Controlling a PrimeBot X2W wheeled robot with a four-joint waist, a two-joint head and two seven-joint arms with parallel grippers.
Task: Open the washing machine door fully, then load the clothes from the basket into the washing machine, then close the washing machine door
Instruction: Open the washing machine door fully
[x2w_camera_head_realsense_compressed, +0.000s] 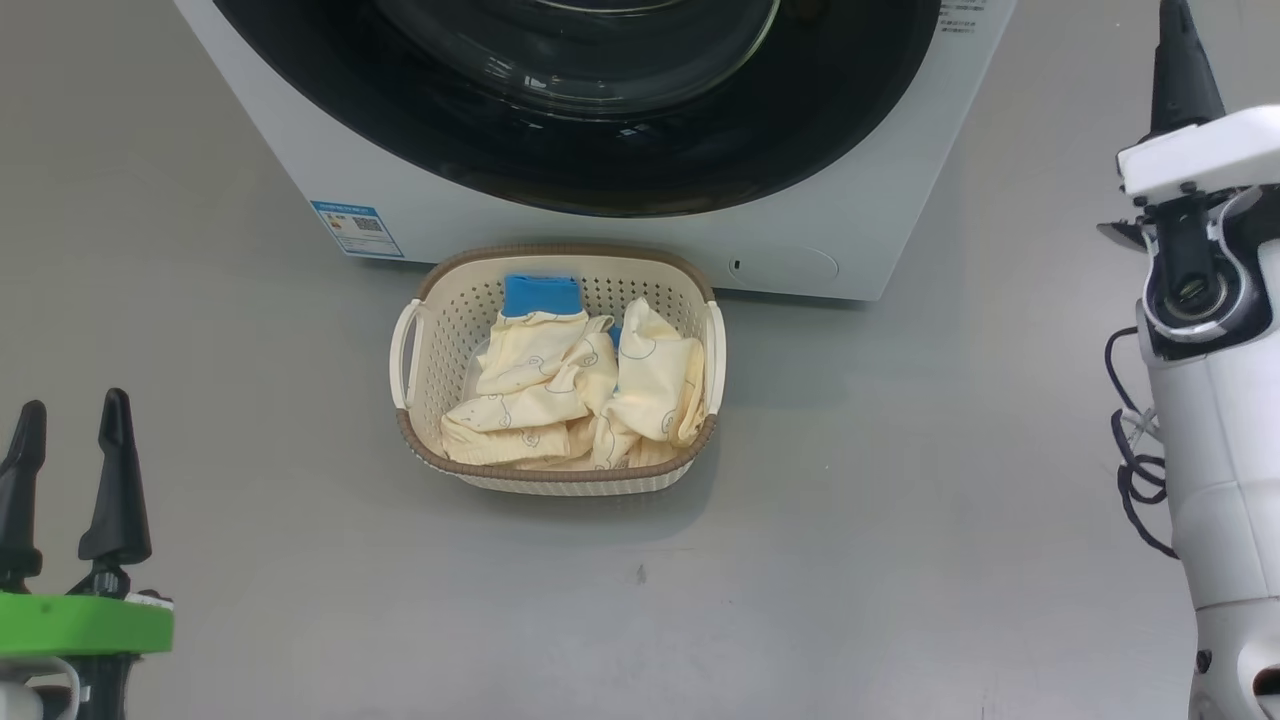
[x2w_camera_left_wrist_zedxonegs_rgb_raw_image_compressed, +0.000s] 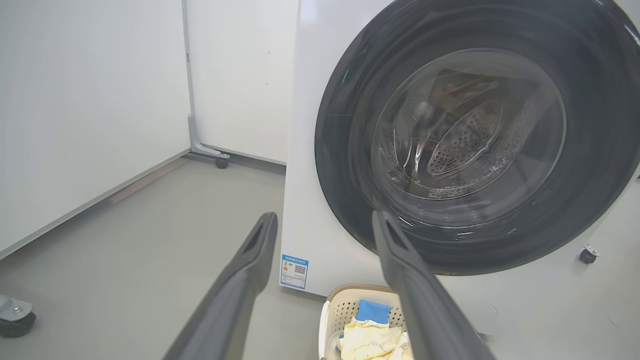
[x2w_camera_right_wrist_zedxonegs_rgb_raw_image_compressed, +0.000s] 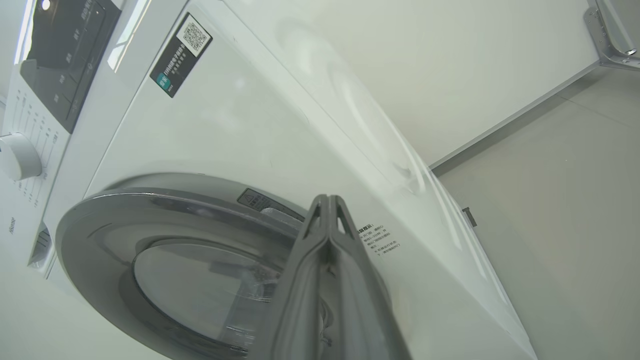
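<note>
On the right gripper (x2w_camera_right_wrist_zedxonegs_rgb_raw_image_compressed: 327, 201), the 2 fingers are pressing together, gripping nothing, with their tips near the door (x2w_camera_right_wrist_zedxonegs_rgb_raw_image_compressed: 150, 215) rim. On the left gripper (x2w_camera_left_wrist_zedxonegs_rgb_raw_image_compressed: 325, 216), the 2 fingers are standing wide apart and empty. The door is sitting shut on the washer (x2w_camera_head_realsense_compressed: 300, 150). The basket (x2w_camera_head_realsense_compressed: 560, 262) is resting just before it, holding the clothes (x2w_camera_head_realsense_compressed: 560, 390).

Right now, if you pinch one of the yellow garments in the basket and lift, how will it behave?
Probably floppy: the yellow garments lie crumpled and folded over each other, so one would likely drape and dangle. Likely light, since they look like thin, small pieces. They overlap in the basket, so a neighbour may drag up too.
</note>
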